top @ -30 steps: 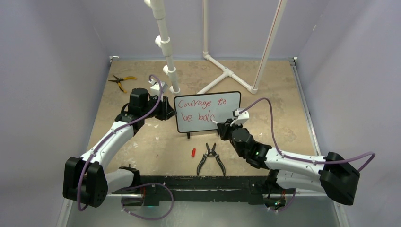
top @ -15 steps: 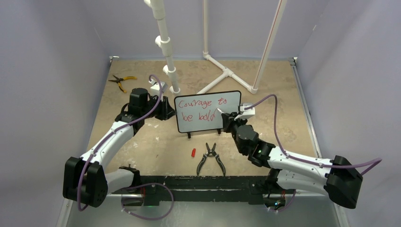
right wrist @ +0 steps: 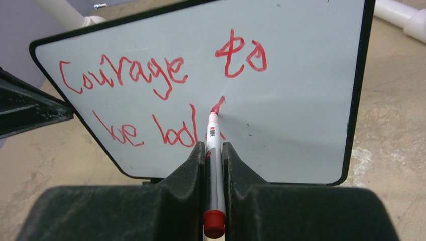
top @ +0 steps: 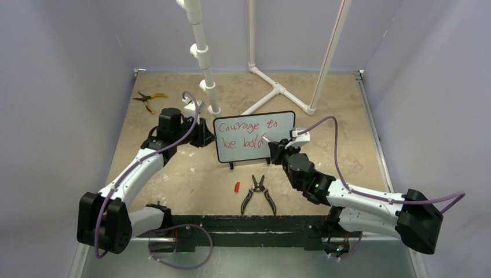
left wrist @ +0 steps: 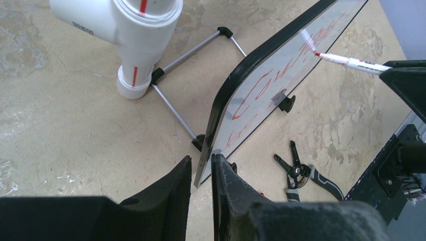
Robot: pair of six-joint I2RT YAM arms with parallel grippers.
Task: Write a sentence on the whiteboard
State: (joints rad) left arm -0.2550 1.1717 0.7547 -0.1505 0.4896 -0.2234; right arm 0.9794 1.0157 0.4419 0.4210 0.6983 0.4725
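Note:
The whiteboard stands upright mid-table; it also shows in the right wrist view and edge-on in the left wrist view. The sentence in red reads "Courage to" above "be bol" with a last letter partly hidden by the marker. My right gripper is shut on a red marker, tip on the board at the stroke of that last letter. My left gripper is shut on the whiteboard's left edge, fingers on either side of the frame.
Black-handled pliers and a red marker cap lie in front of the board. Yellow-handled pliers lie at the back left. White PVC pipes and a pipe base stand behind the board.
My right gripper moved up at the end of the second line, adding more of the last letter. The left gripper and board stayed still.

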